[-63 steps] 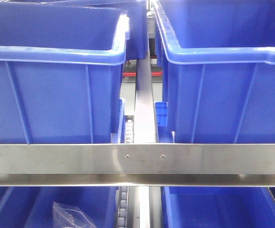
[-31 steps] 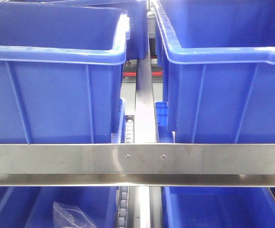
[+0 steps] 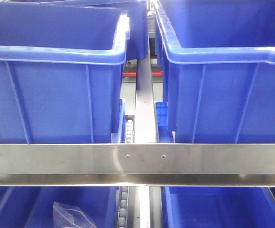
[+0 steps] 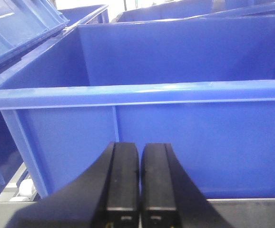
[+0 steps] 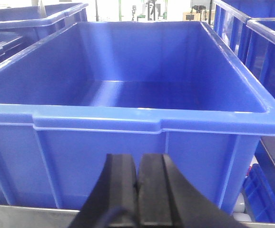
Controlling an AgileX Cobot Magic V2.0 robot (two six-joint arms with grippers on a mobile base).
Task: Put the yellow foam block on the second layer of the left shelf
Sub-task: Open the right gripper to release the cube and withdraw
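Note:
The yellow foam block is out of view in every frame. My left gripper (image 4: 140,148) is shut with nothing between its black fingers, just in front of the outer wall of a blue bin (image 4: 175,90) on the shelf. My right gripper (image 5: 137,159) is also shut and empty, facing the front wall of another blue bin (image 5: 142,121) whose inside holds nothing. In the front view the left blue bin (image 3: 52,76) and the right blue bin (image 3: 223,71) stand side by side behind a steel shelf rail (image 3: 137,161). Neither gripper shows in the front view.
A steel divider with rollers (image 3: 144,104) runs between the two bins. Below the rail are lower blue bins (image 3: 213,209); the left one holds a clear plastic bag (image 3: 73,216). More blue bins (image 5: 37,16) stand behind and beside.

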